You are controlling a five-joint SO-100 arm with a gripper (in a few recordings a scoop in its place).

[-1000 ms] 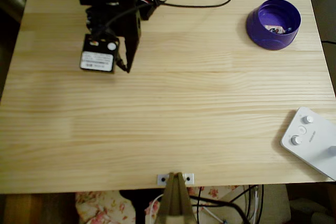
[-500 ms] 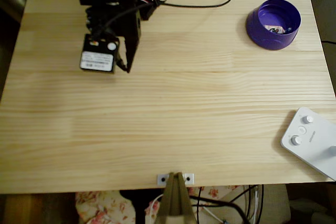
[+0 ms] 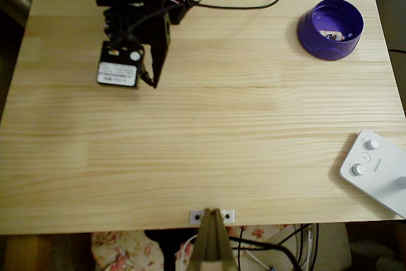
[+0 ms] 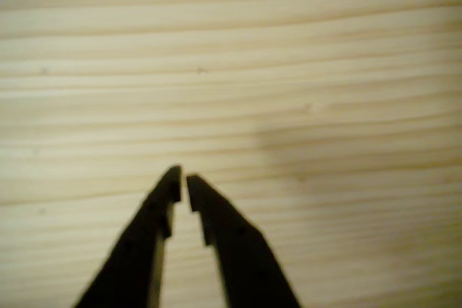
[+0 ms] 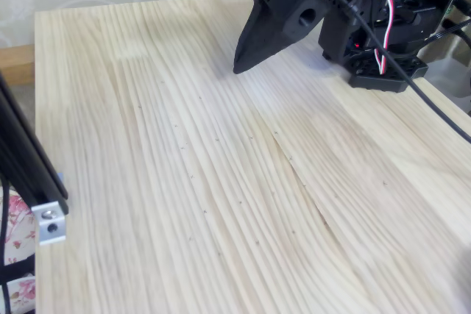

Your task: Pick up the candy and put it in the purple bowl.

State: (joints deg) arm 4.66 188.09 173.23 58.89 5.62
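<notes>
candy (image 3: 332, 35) already lying inside the purple bowl (image 3: 313, 36) at the far right corner of the table (image 3: 209, 144) in the overhead view, well apart from the gripper (image 3: 151, 80). looks light and small, likely crinkly and a bit slippery in its wrapper, soft at the twisted ends and firmer through the middle. best pinched across the middle of the body, not by the ends, if ever lifted again. no need to, judging by where it rests: task reads as done.

gripper (image 4: 181, 180) hanging over bare wood near the arm's base, jaws all but together, a thin slit between the tips, holding nothing. pointed tips close above the boards in the fixed view (image 5: 240, 68).

against the earlier overhead frames: nothing shifted. arm, bowl, candy and the white remote (image 3: 375, 171) at the right edge all in the same places.
</notes>
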